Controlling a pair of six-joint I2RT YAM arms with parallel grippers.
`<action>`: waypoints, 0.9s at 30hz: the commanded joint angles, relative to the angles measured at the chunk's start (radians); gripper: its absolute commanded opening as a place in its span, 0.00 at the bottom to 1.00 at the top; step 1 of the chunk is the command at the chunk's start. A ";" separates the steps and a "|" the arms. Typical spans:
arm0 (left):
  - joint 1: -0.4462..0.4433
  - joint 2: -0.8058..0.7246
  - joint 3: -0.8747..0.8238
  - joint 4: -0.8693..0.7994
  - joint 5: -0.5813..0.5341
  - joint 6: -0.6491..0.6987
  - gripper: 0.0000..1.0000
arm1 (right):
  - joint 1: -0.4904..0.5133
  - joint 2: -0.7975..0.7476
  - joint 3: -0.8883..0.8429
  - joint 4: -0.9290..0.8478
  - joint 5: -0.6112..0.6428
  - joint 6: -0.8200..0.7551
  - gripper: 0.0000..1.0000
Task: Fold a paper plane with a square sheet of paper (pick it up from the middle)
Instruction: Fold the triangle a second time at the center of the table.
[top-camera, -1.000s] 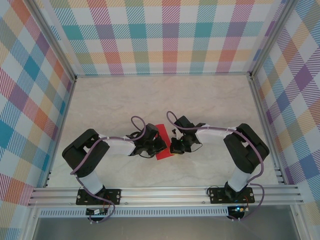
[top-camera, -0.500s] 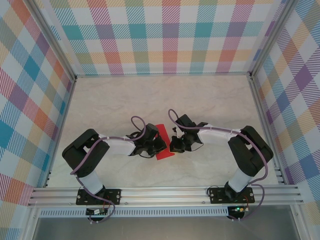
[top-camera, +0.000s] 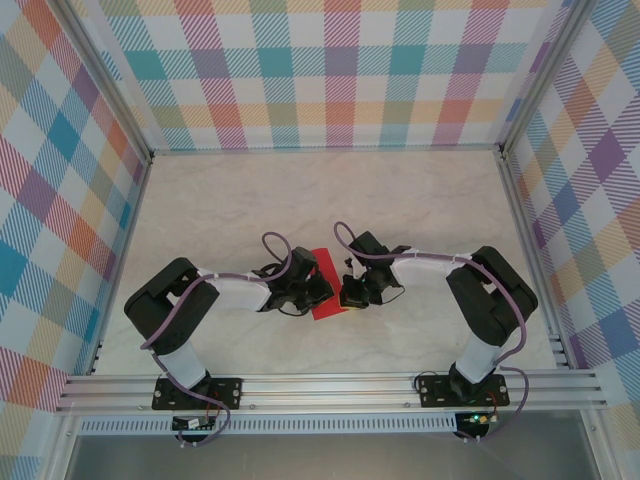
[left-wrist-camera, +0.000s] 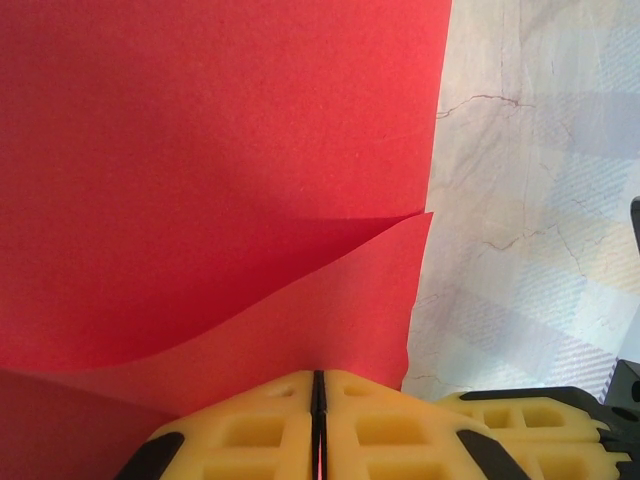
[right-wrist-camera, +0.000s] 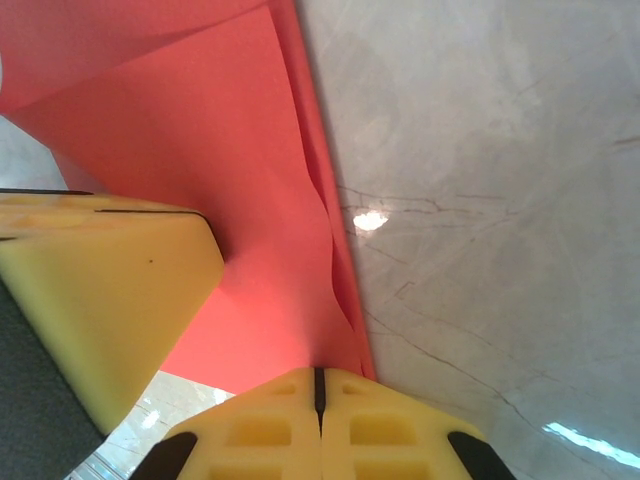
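The square sheet of paper is bright red and lies folded into a narrow strip on the marble table, between the two grippers. My left gripper holds it from the left. In the left wrist view its yellow jaws are shut, with a raised flap of the paper curving up into their tips. My right gripper meets it from the right. In the right wrist view its jaws are shut on the layered long edge of the paper. The left gripper's yellow finger is close beside it.
Plaid walls and aluminium rails enclose the table on all sides. Open marble lies behind the grippers and to both sides. The two grippers stand only a few centimetres apart over the paper.
The right arm's elbow swung a little outward and came back. Both grippers and the red paper stay where they were.
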 joint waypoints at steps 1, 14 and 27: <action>0.026 -0.001 -0.022 -0.063 -0.055 0.025 0.11 | -0.009 0.028 -0.050 -0.074 0.065 0.002 0.05; 0.146 -0.043 -0.057 -0.064 -0.007 0.147 0.12 | -0.020 0.052 -0.064 -0.104 0.087 0.007 0.05; 0.265 -0.146 -0.035 -0.183 -0.013 0.295 0.12 | -0.021 0.040 -0.060 -0.101 0.086 0.013 0.05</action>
